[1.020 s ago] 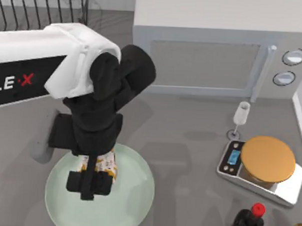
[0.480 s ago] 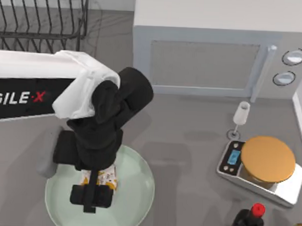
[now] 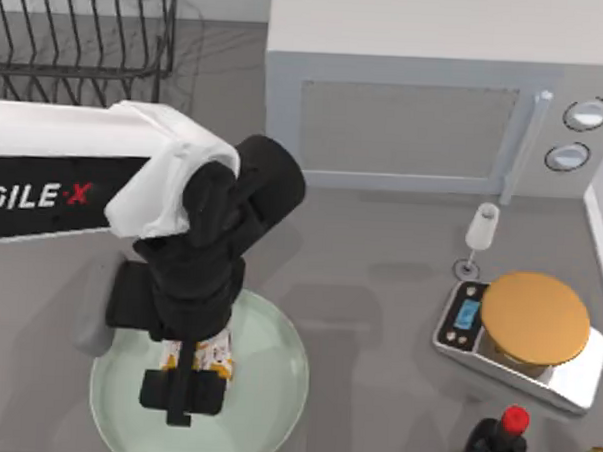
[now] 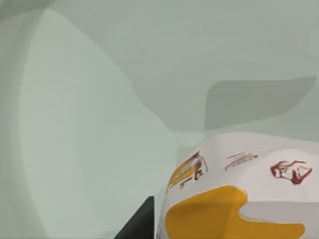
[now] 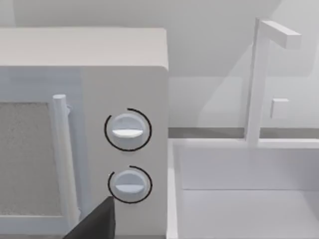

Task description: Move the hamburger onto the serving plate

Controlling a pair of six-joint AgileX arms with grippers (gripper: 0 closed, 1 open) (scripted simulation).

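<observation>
Your left arm reaches in from the tabletop's left, wrist bent straight down. Left gripper (image 3: 197,370) sits low over the large pale mint-green serving plate (image 3: 270,385), clamped on the small cream-white hamburger with orange-yellow mottling (image 3: 213,354). You see it just above the plate's surface in the left wrist view.

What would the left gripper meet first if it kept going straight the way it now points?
Most likely the plate. The left gripper points down over it with the hamburger between its fingers, so the hamburger would probably touch the plate before the fingertips do. How much gap remains is unclear.
</observation>
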